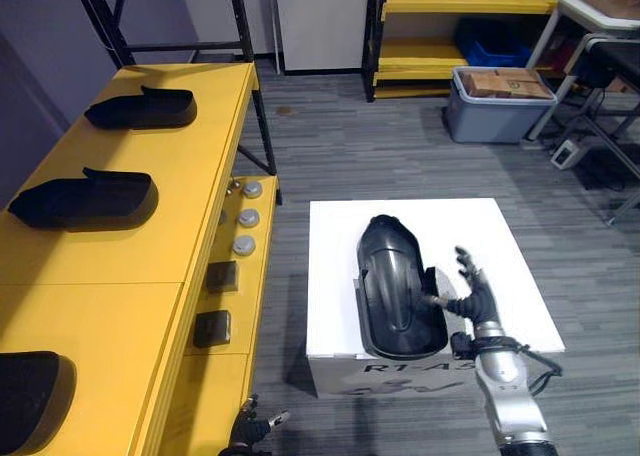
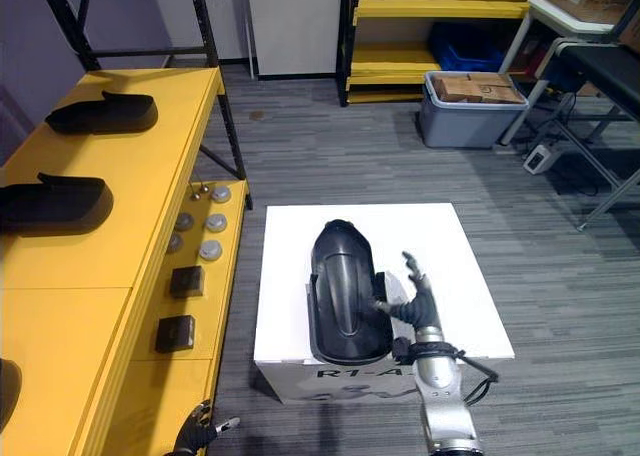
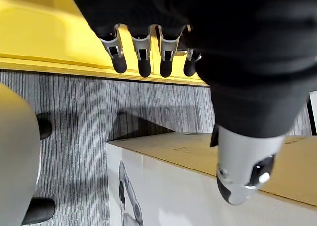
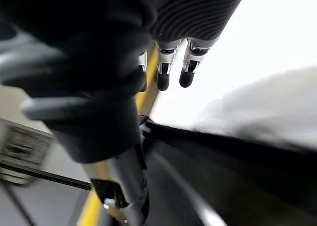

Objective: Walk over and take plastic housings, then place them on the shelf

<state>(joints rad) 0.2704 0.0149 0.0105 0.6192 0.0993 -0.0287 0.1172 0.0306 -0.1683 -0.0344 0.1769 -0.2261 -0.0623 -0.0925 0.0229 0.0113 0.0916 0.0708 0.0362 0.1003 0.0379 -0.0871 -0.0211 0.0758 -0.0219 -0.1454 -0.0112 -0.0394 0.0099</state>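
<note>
Right hand (image 1: 472,294), fingers spread, thumb touching the housing (image 1: 395,286) on the box (image 1: 500,236). Left of the box: yellow shelf (image 1: 150,226) (more housings (image 1: 140,108) there).

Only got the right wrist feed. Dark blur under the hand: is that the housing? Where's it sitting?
Observer: Yes. It's a black plastic housing lying on top of a white box.
Operator: Right hand got it?
Observer: Not gripped. The right hand is at the housing's right edge, with its fingers spread and its thumb toward the rim.
Operator: Left hand?
Observer: The left hand hangs low beside the yellow shelf, fingers relaxed, holding nothing.
Operator: Room on the shelf?
Observer: Three are on top of it: a far housing, a middle housing and a near housing. There is bare yellow between the middle and near ones.
</note>
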